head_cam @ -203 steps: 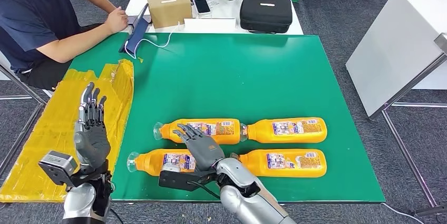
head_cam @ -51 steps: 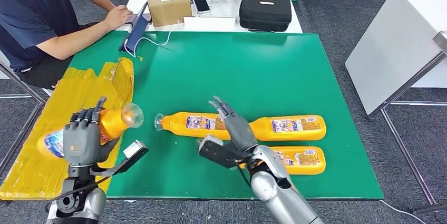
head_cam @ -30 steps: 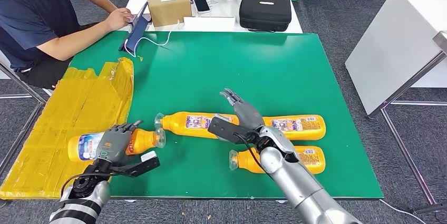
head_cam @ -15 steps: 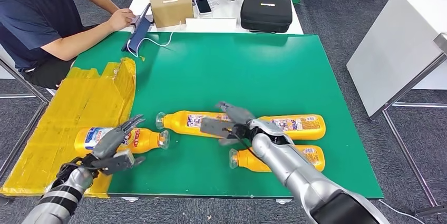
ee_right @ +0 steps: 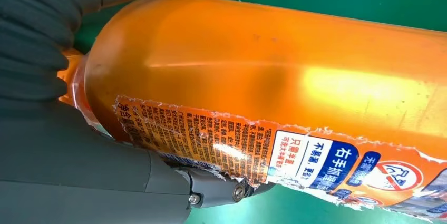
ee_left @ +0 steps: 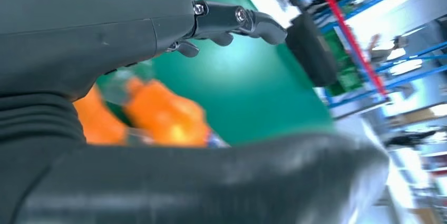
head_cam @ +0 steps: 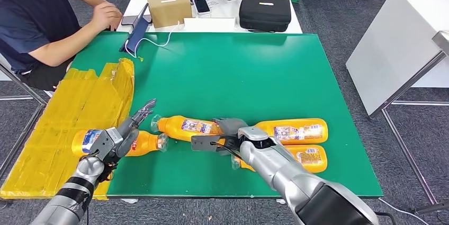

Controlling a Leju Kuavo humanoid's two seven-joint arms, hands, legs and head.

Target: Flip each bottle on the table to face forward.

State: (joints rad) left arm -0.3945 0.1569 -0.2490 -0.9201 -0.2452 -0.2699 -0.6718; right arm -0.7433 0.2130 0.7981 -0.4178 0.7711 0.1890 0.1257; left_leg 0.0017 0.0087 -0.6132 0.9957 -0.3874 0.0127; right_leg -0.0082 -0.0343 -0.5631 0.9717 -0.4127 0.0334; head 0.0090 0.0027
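**Midway Through the Turn: Robot Works Four Juice Bottles at the Near Edge**

Meanwhile, on the green surface, the right hand wraps around the base end of the far-left bottle. The right wrist view shows thumb and fingers closed around its orange body, torn label toward the camera. The hold looks set for rolling the bottle about its long axis so the label's front comes round.

The left hand lies over the bottle at the left edge, which rests half on the yellow sheet and half on the green, cap toward the middle. Its fingers stretch out straight and apart rather than curling round; it appears to hold nothing, though whether the palm touches the bottle cannot be told. That bottle seems parked to the side, out of the row.

Two more bottles lie near the right end of the near edge: the far-right bottle, cap meeting the gripped bottle's base, and the near-right bottle, partly behind the right forearm. Both show labels upward.

At the far-left corner a seated person raises a hand beside a tablet. Behind the far edge, a cardboard box and a black case sit on a white table.
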